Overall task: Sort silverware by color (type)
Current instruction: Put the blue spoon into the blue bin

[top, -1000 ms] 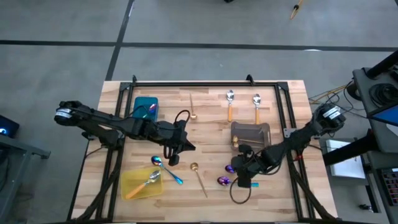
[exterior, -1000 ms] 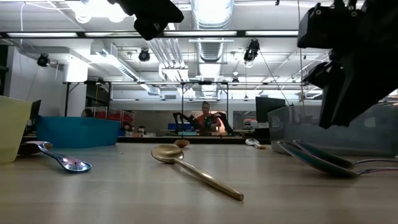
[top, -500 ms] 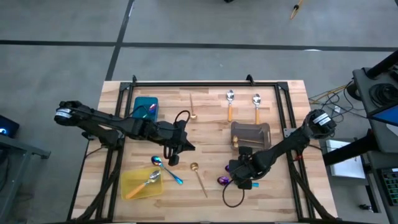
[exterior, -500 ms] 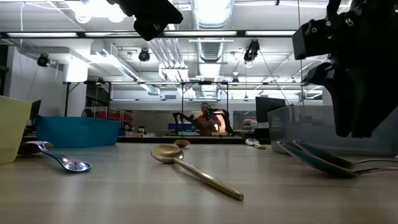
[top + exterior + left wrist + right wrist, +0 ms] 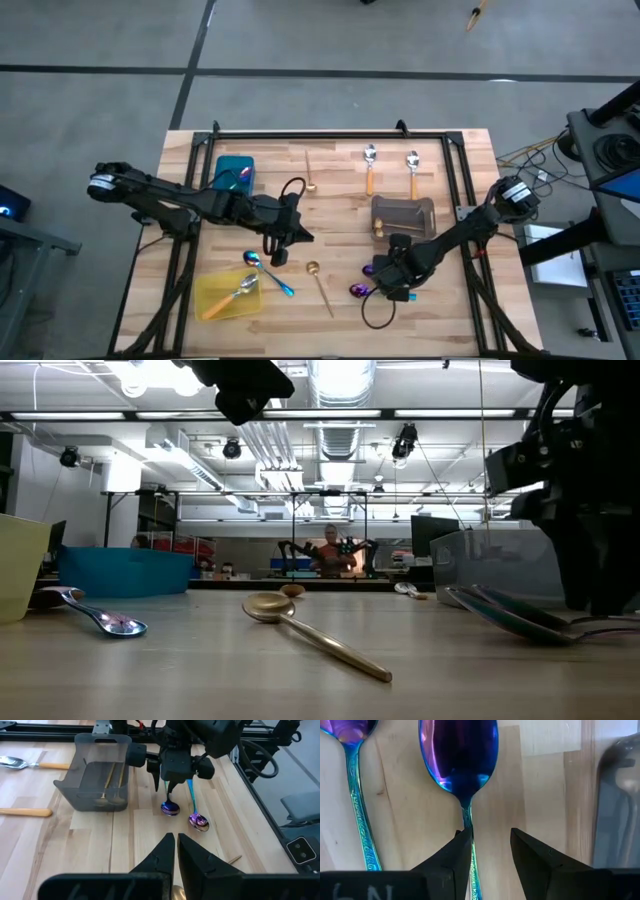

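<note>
Near the front right of the surface [image 5: 330, 225], I have the right gripper [image 5: 172, 784] down over two blue-purple spoons lying side by side. Its fingers [image 5: 455, 855] are part open and straddle the neck of the nearer spoon [image 5: 460, 755], one finger touching the stem, nothing clamped yet. The second spoon [image 5: 350, 750] lies just beside it. The grey tray [image 5: 403, 214], with thin gold pieces inside, stands close behind.

The left gripper [image 5: 275, 248] hangs mid-surface, its fingers [image 5: 162, 852] nearly together and holding nothing.

Other silverware: a gold spoon [image 5: 319, 283] loose at centre front, a blue-purple spoon [image 5: 268, 270] beside the yellow tray [image 5: 213, 298], an orange-handled spoon [image 5: 240, 288] in that tray, two more orange-handled spoons [image 5: 369, 168] at the back, another gold one [image 5: 311, 175] there, and the teal tray [image 5: 228, 166] at back left.

Risks, in my judgement: the stem is thin and off-centre between the fingers, so closing may pinch it askew and let it swivel or slip. The neighbouring spoon could be nudged. The tray wall stands close enough to snag on lifting.
</note>
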Robot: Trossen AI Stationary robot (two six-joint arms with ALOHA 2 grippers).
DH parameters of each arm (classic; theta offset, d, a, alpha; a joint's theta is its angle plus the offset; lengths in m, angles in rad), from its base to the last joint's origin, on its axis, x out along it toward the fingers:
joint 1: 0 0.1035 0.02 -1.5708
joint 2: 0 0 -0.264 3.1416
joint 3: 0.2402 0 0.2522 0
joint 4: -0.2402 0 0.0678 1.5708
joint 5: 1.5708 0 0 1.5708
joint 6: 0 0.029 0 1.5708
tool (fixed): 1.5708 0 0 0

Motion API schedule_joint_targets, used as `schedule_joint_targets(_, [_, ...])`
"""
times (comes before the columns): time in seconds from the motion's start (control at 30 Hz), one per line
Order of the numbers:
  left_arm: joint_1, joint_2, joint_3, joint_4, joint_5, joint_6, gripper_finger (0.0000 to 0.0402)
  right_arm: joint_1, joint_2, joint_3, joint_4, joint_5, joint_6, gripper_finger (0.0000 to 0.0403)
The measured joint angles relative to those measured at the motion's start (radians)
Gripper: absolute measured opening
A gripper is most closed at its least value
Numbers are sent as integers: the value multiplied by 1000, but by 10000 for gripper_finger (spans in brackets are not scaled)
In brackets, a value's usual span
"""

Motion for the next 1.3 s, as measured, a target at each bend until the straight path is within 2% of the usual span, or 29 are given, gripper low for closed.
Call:
schedule_joint_targets(0.3, [0,0,0,6,0,11,4,2,20,-9,59,4,-28,116])
schedule_joint_targets(0.4, [0,0,0,6,0,11,4,2,21,-10,79,3,-50,89])
schedule_joint_targets(0.57, [0,0,0,6,0,11,4,2,19,-11,85,-2,-79,22])
schedule_joint_targets(0.63, [0,0,0,6,0,11,4,2,12,-11,85,0,-97,13])
schedule_joint_targets(1.1, [0,0,0,7,0,11,4,-14,-144,-17,77,54,-124,8])
schedule_joint_targets(1.3, [0,0,0,8,0,11,4,-14,-138,-16,82,53,-118,16])
